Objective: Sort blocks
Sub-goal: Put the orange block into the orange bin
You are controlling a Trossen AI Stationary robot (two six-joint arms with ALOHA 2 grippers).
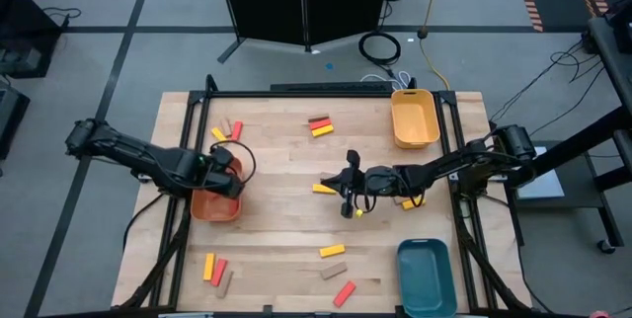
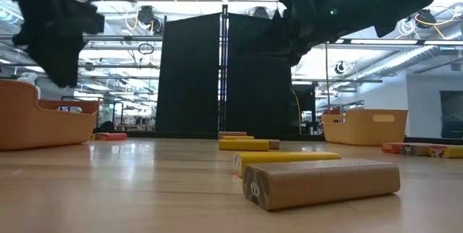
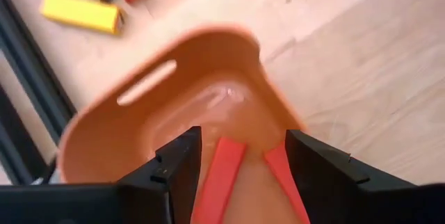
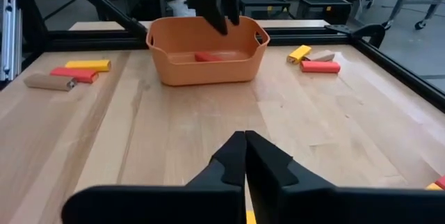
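Observation:
My left gripper (image 3: 243,161) stands open above the orange tray (image 3: 139,113), fingers pointing down. Two red blocks (image 3: 221,175) lie on the tray's floor below the gap between them. My right gripper (image 4: 245,144) is shut and nearly level over the middle of the table (image 1: 286,219), pointing toward the orange tray (image 4: 205,60). A yellow block (image 1: 324,189) lies on the table just under its fingers; only a sliver of yellow (image 4: 249,217) shows in the right wrist view. In the low view this gripper (image 2: 304,23) hangs well above the tabletop.
A yellow tray (image 1: 415,119) stands at the far right and a teal tray (image 1: 427,277) at the near right. Loose blocks lie far left (image 1: 225,130), far centre (image 1: 319,125), near left (image 1: 214,269), near centre (image 1: 334,264) and under the right arm (image 1: 407,202).

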